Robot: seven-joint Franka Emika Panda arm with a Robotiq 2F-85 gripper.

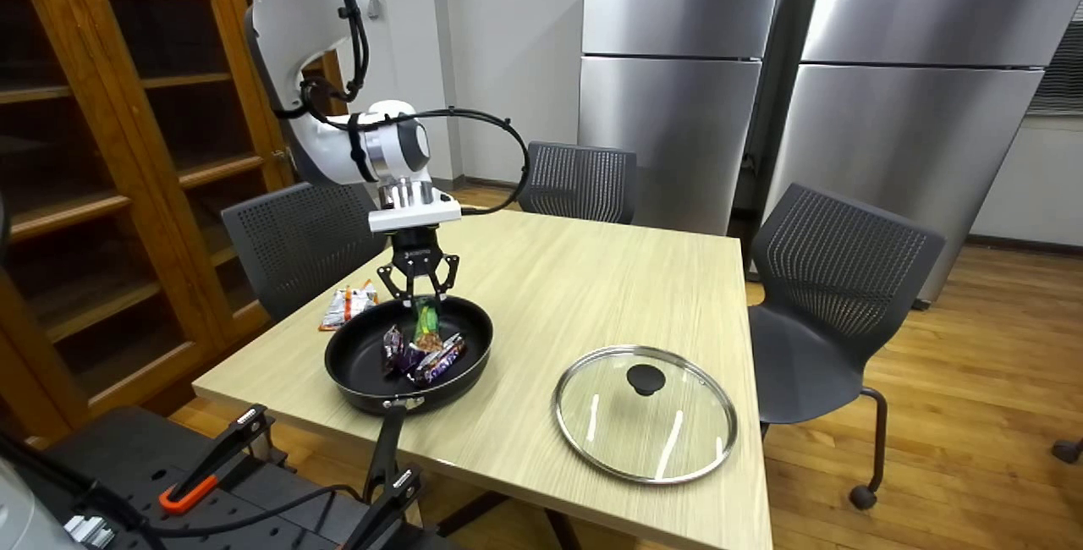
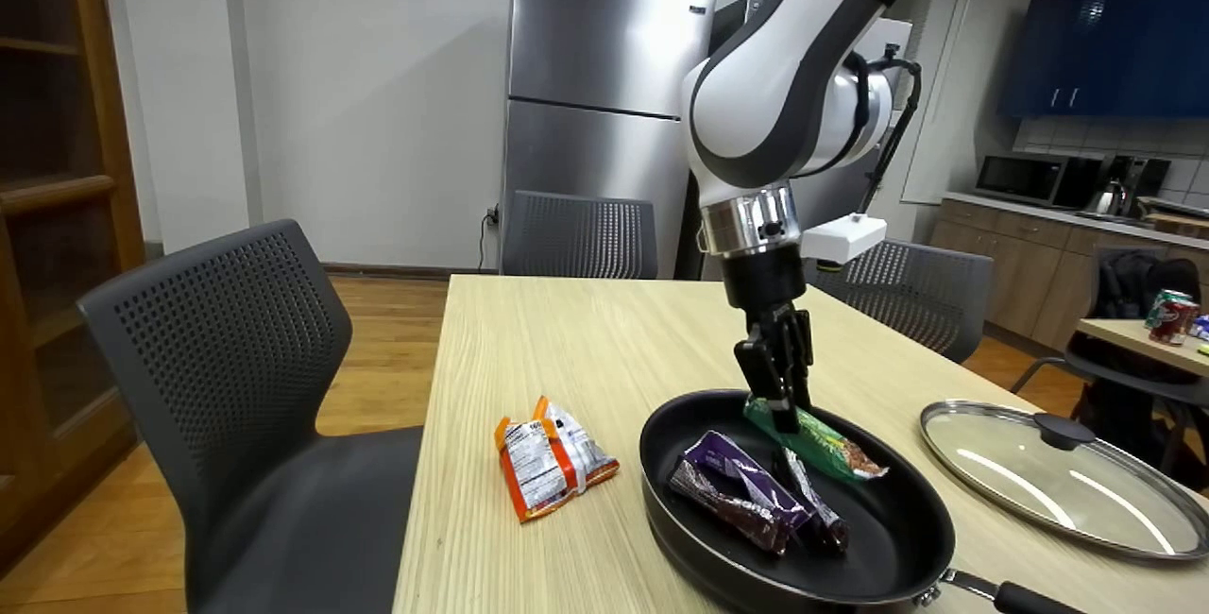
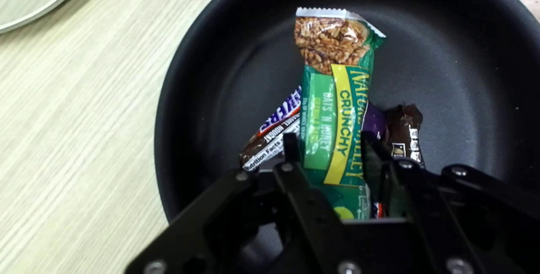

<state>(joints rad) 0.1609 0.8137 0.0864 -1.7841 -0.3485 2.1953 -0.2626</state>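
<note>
Nearest, the handle [image 1: 385, 453] of a black pan [image 3: 464, 67] reaches past the near edge of the table [image 1: 550, 279]. To its right lies a glass lid [image 1: 643, 431], its black knob [image 1: 645, 379] upward. Inside the pan are a purple bar [image 2: 741, 474] and, on either side of it, two dark bars [image 2: 725, 505]. Above them, toward the pan's far part, I have my gripper [image 1: 426, 302], jaws clenched on a green granola bar [image 3: 333, 114] that slants down over the pan, its oat-pictured end pointing near. I cannot tell whether it touches the bars beneath. Just left of the pan lies a white-and-orange snack bag [image 2: 557, 463]. Farther off stand dark chairs [image 1: 846, 279] and, farthest, two steel fridges [image 1: 668, 127].
</note>
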